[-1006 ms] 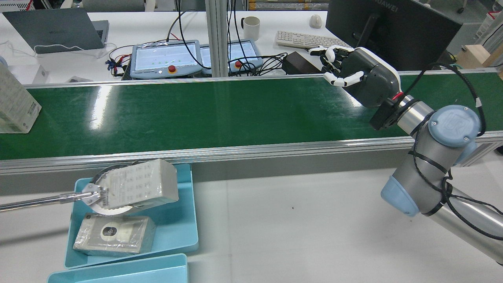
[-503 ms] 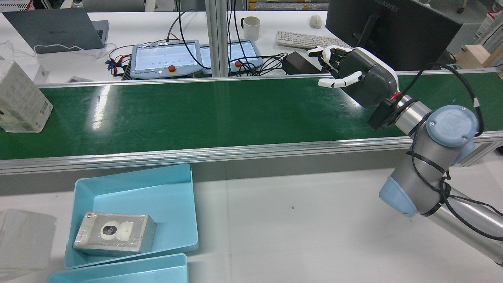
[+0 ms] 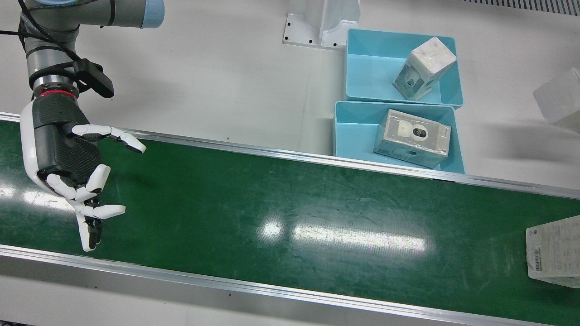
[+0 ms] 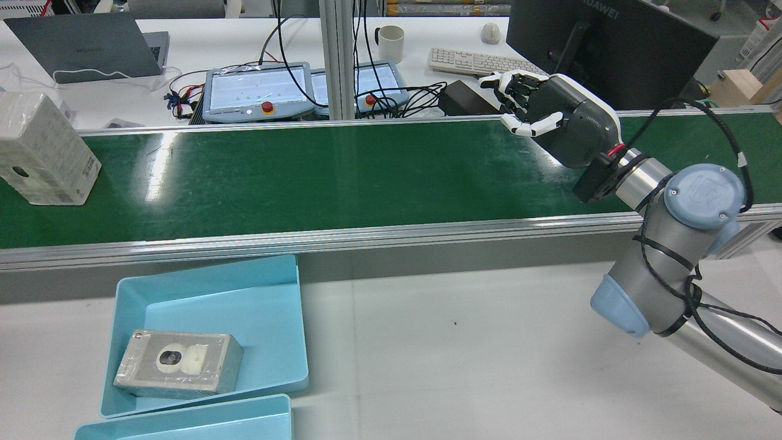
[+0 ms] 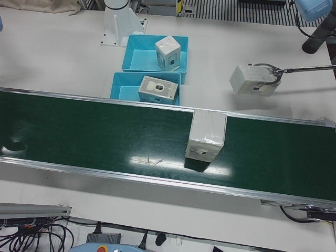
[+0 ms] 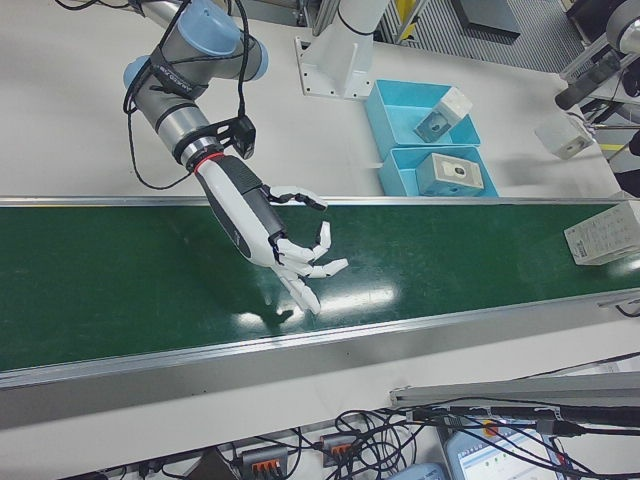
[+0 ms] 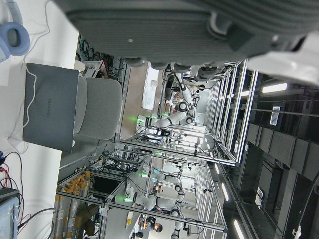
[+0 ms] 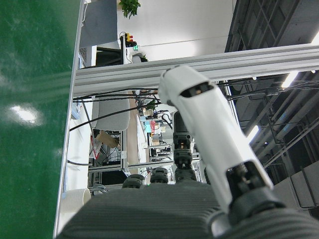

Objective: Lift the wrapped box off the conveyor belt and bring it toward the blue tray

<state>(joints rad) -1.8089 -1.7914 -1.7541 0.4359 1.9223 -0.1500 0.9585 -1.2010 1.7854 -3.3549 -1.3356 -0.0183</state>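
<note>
Silver arm, blue caps; grey-white robot hand (image 3: 68, 158).

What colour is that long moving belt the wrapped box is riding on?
Dark green and glossy; the conveyor belt shows best in the front view.

The right hand (image 6: 290, 250) hovers open-fingered over the green conveyor belt (image 6: 120, 290), wrapped box (image 6: 605, 238) far off.

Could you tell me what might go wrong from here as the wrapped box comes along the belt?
The tall plastic-wrapped box stands upright on the green conveyor belt; a sideways touch could topple it. The open right hand hovers far along the belt, so timing matters. The near blue tray already holds a wrapped box, leaving little room.
</note>
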